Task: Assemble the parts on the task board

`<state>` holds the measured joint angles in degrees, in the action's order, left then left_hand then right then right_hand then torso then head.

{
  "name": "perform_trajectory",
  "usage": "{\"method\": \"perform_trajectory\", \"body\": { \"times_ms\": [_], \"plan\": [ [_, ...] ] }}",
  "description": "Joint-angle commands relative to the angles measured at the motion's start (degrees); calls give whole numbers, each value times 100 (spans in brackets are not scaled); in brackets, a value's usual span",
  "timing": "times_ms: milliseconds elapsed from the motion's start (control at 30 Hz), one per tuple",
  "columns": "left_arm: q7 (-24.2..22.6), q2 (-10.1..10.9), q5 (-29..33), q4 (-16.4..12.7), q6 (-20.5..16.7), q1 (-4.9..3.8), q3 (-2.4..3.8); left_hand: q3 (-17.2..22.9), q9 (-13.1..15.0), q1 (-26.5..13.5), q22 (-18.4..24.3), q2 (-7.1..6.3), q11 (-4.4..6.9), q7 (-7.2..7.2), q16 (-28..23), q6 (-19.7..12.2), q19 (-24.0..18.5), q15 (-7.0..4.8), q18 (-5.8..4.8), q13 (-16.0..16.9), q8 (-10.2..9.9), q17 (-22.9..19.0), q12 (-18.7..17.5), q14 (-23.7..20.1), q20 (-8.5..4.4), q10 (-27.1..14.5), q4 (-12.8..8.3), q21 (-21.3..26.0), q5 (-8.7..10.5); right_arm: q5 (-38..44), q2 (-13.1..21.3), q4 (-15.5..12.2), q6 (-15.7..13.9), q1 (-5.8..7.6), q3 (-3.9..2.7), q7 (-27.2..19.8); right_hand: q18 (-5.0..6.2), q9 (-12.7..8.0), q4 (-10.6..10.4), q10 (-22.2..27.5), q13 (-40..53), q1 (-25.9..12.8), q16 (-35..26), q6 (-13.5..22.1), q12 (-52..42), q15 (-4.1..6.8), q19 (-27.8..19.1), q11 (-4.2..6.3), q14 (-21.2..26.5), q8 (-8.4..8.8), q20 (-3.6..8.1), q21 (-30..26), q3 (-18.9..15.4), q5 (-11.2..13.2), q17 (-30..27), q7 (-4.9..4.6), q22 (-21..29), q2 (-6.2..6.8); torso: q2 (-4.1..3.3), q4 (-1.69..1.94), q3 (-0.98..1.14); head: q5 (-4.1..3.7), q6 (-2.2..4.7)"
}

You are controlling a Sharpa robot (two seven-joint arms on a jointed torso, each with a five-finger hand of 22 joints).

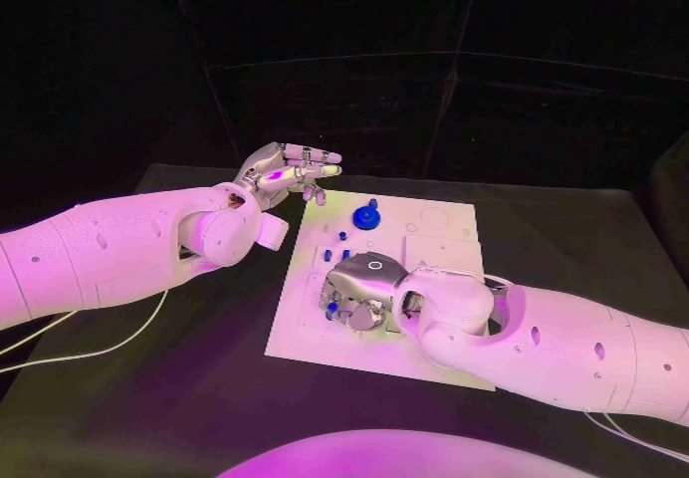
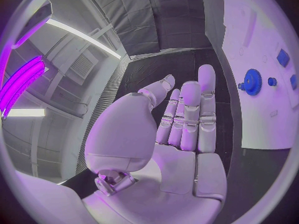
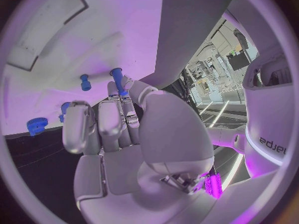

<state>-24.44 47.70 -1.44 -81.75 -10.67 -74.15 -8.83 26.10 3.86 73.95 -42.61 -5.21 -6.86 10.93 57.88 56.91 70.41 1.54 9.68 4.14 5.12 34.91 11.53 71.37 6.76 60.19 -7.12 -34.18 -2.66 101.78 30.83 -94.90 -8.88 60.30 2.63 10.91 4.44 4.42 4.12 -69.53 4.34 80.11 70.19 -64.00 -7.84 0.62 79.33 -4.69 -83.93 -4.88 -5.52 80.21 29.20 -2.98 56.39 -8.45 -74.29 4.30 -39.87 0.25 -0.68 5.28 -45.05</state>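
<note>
Right hand (image 1: 362, 291) pinches blue peg (image 3: 117, 79) – upright on board (image 1: 431, 349); left hand (image 1: 288, 169) spread, empty.

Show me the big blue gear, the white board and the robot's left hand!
blue gear (image 1: 366, 216), head view, middle of the gear.
task board (image 1: 438, 254), head view, bare part of its plate.
left hand (image 2: 184, 119), left wrist view, its straight fingers.

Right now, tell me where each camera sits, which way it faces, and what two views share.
Head view: on the robot's head, looking down at the task board; both arms, left hand, right hand show.
Left wrist view: behind the left hand, facing the board's edge; palm and straight fingers show.
Right wrist view: behind the right hand, facing the board; its fingertips reach a blue peg.
Shared: the blue gear.
</note>
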Motion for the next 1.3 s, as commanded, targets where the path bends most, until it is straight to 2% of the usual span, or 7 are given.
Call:
{"method": "perform_trajectory", "body": {
  "times_ms": [33, 267, 600, 867, 1067, 1167, 1300],
  "plan": [
    [-40, -2, 20, -4, 66, -9, 5, -28, -5, 20, 5, -1, 7, -10, 19, -30, -33, -5, 72, -6, -19, -6, 30, -35, 17, -31, -1, 31, -18, 102, -17, 1, 65, -1, 9, 23, -39, -14, -17, -18, -8, -51, -49, 61, 78, -27, -71, 28, -66, 27, -23, -48, -18, -24, -57, -31, 59, -9, 0, -3, 2, 13, 9],
    [-35, 0, 20, -7, 67, -9, 5, -28, -5, 20, 5, -1, 7, -10, 19, -30, -33, -5, 72, -6, -19, -6, 30, -35, 17, -31, -1, 31, -18, 103, -33, 36, -52, 0, 10, 15, 171, -76, -163, 1036, -73, -499, -658, 1008, 405, -248, -737, -244, 181, 134, -224, -708, -413, -299, -930, -244, 971, 409, -1, -1, 0, 0, 30],
    [-29, 7, 20, -4, 71, -9, 5, -28, -5, 20, 5, -1, 7, -10, 19, -30, -33, -5, 72, -6, -19, -6, 30, -35, 17, -31, -1, 31, -18, 19, 74, -35, -473, -1, 11, -95, 190, -48, -265, 1209, -50, -540, -756, 1084, 207, -243, -737, -242, 154, 95, -232, -843, -1095, -417, -1081, -230, 1106, 387, 0, -10, 4, -23, 58],
    [-25, 15, 21, -2, 75, -9, 4, -28, -5, 20, 5, -1, 7, -10, 19, -30, -33, -5, 72, -6, -19, -6, 30, -35, 17, -31, -1, 31, -18, -105, 430, -264, -1232, -2, 11, -277, 189, -48, -310, 1173, -51, -524, -802, 1047, 90, -235, -707, -233, 152, 96, -224, -859, -1338, -442, -1157, -229, 1122, 351, 1, -8, 8, -81, 103],
    [-23, 44, 21, -19, 84, -8, 4, -32, -3, 24, 8, 6, 6, -9, 26, -31, -33, -4, 73, -6, -18, -18, 47, -40, 19, -40, -4, 34, -17, -1192, 1364, -756, -1628, 72, -11, -228, 86, 5, -512, 392, 71, -620, -463, 718, -406, -125, -360, -75, -7, -57, -148, -534, -1634, -485, -687, -130, 667, 242, 19, -14, -15, -241, 159],
    [-26, 73, 21, -43, 83, -8, 3, -33, -3, 24, 8, 6, 6, -9, 26, -31, -33, -4, 73, -6, -18, -18, 47, -40, 19, -39, -4, 34, -17, -1870, 1905, -941, -1572, 143, -23, -13, -39, 39, -740, -474, 360, -876, 114, 520, -928, 67, 21, 173, -200, -200, 6, -119, -1870, -738, 114, 73, 102, 285, 22, -41, -20, -405, 212],
    [-29, 102, 21, -88, 81, -8, 3, -33, -3, 24, 8, 7, 6, -9, 27, -30, -33, -4, 73, -6, -17, -18, 50, -40, 19, -38, -4, 34, -17, -2435, 2528, -1137, -1430, 184, -27, 355, -138, 110, -1114, -1057, 960, -1271, 423, 346, -1662, 223, 287, 344, -253, -407, 182, 190, -2303, -1115, 521, 247, -328, 318, 38, -83, -34, -547, 219]
  ]
}}
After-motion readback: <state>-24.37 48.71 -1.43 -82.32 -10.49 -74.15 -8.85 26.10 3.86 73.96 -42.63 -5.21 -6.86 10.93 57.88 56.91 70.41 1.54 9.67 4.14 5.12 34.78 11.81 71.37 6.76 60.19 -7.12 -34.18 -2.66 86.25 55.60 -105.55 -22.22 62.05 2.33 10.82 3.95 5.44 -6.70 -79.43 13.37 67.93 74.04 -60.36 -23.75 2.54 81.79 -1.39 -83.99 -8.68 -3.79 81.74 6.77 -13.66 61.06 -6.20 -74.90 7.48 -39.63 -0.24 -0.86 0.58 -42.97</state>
